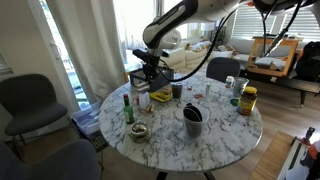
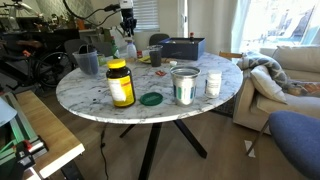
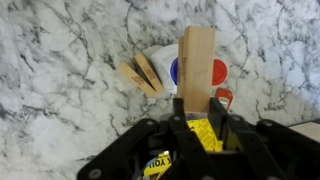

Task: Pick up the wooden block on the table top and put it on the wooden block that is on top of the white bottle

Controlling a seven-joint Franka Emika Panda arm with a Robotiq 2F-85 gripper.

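In the wrist view my gripper [image 3: 197, 108] is shut on a light wooden block [image 3: 197, 62], which stands out lengthwise from the jaws. Below it is the white bottle's top with a red and blue label [image 3: 218, 72]. Two smaller wooden blocks lie tilted beside and partly over that top. In both exterior views the gripper [image 1: 150, 68] [image 2: 127, 25] hangs above the table's far side, over the white bottle [image 1: 143, 98] [image 2: 130, 46]. The held block is too small to make out there.
The round marble table [image 1: 220, 140] carries a yellow jar with a yellow lid [image 1: 247, 100] [image 2: 120, 83], a green bottle [image 1: 128, 108], a grey cup [image 1: 192, 120], a small bowl [image 1: 138, 131], a silver can, a white container [image 2: 184, 85], a green lid [image 2: 151, 98] and a blue box [image 2: 183, 47]. Chairs surround it.
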